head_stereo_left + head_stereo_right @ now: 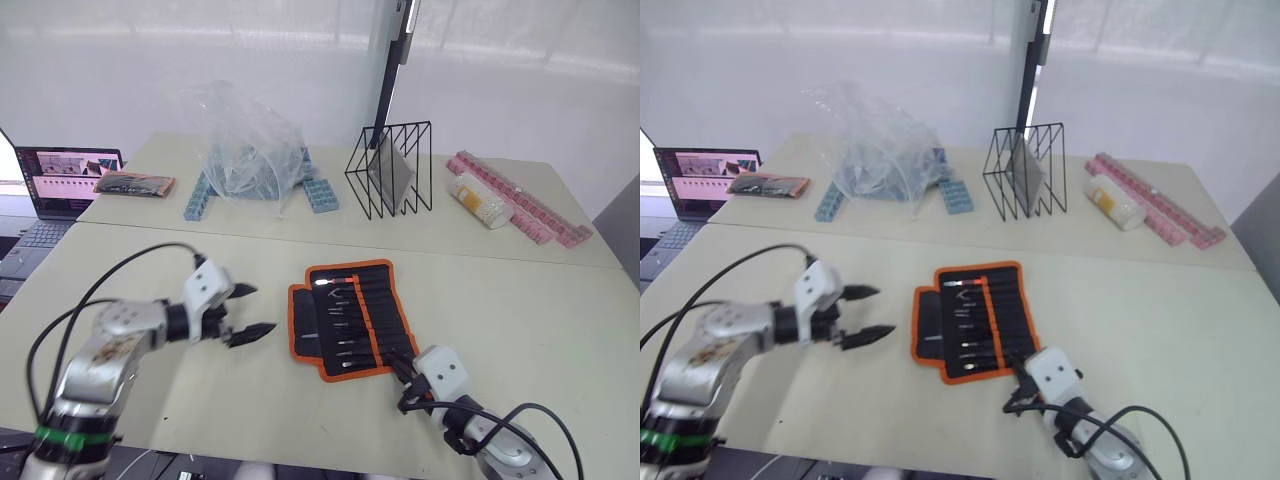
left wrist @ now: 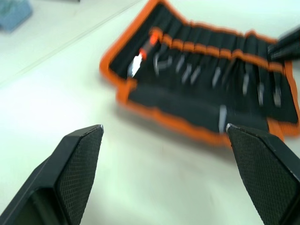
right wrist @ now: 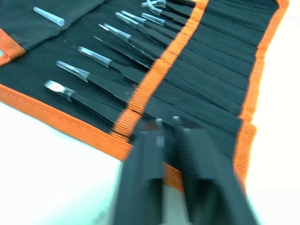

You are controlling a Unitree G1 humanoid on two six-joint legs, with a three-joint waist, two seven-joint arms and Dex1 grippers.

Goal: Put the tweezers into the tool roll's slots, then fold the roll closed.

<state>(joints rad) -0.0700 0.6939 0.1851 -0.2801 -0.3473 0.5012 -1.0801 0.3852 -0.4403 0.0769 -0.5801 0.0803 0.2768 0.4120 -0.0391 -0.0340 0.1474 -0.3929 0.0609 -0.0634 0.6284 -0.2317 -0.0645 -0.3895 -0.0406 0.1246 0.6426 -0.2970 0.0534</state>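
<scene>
The tool roll (image 1: 345, 318) lies unfolded, tweezers (image 3: 101, 84) slotted; right gripper (image 3: 166, 126), fingers together, touches its near edge (probably to fold); left gripper (image 1: 248, 310) moves agape beside it.

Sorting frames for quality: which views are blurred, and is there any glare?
Left wrist view: the tool roll is smeared, the fingers sharper. Right wrist view: the right gripper is blurred, the tweezers fairly crisp. Head views: left arm and gripper blurred, with a bright washed-out backdrop.
</scene>
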